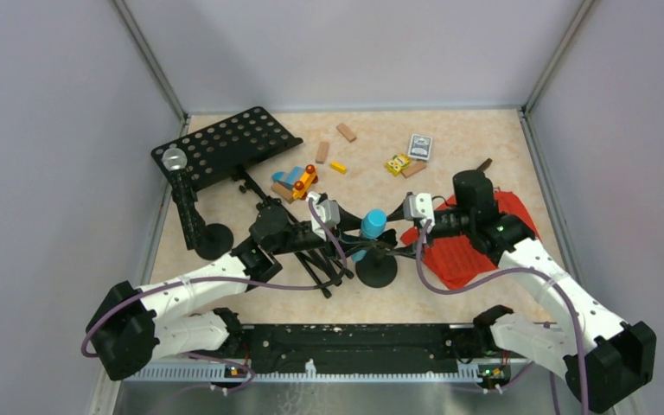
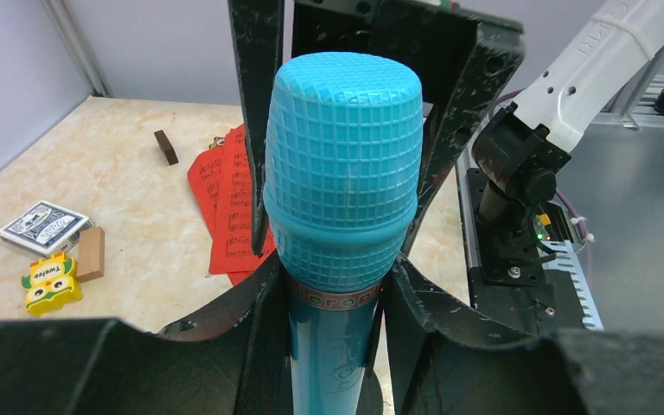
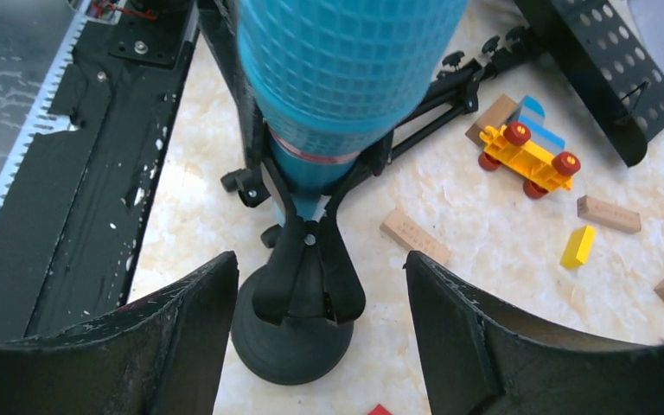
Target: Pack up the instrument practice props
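**A blue microphone (image 2: 342,164) is being gripped by the left gripper (image 2: 335,337) while standing in a round-based holder (image 3: 292,333).**

The microphone's top is being cut off by the frame edge in the right wrist view, and its lower handle likewise in the left wrist view. The red pages (image 1: 458,255) are being partly covered by the right arm (image 1: 553,277), and the tripod legs (image 1: 324,268) by the left arm (image 1: 190,290). Everything is being carried by a beige marbled table (image 1: 450,130) enclosed by plain grey walls (image 1: 52,130). The microphone's neck, just below the head, is being clamped between the left gripper's fingers (image 2: 251,337), the handle being kept upright in the holder's clip. The right gripper (image 3: 320,259) is being closed, pointing at the microphone from the opposite side, with no contact visible.
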Robot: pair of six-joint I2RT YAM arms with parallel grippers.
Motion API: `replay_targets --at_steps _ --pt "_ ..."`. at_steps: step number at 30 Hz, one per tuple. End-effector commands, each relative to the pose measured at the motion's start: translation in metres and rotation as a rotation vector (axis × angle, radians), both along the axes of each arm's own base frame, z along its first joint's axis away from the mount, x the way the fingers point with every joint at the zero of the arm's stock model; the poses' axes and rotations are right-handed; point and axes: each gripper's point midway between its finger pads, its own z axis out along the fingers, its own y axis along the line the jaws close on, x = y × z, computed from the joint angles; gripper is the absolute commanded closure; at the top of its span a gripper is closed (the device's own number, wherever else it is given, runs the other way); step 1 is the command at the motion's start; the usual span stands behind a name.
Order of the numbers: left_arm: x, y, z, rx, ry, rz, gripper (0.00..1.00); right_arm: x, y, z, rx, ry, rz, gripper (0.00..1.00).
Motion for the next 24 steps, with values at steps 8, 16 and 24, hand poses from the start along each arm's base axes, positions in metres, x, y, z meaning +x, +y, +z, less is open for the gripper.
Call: replay_targets --at_steps 8,16,24 --pt "-0.008 -0.003 0.008 -0.026 -0.011 -0.044 1.00 0.011 0.005 -0.006 -0.014 -0.021 -0.019 0.39" --pt "-0.005 -0.002 0.008 -0.032 -0.010 -0.023 1.00 0.013 0.006 -0.007 -0.002 -0.012 -0.030 0.85" --pt "0.035 0.033 0.042 -0.103 -0.047 0.299 1.00 0.018 0.000 -0.007 -0.016 -0.039 -0.085 1.00"
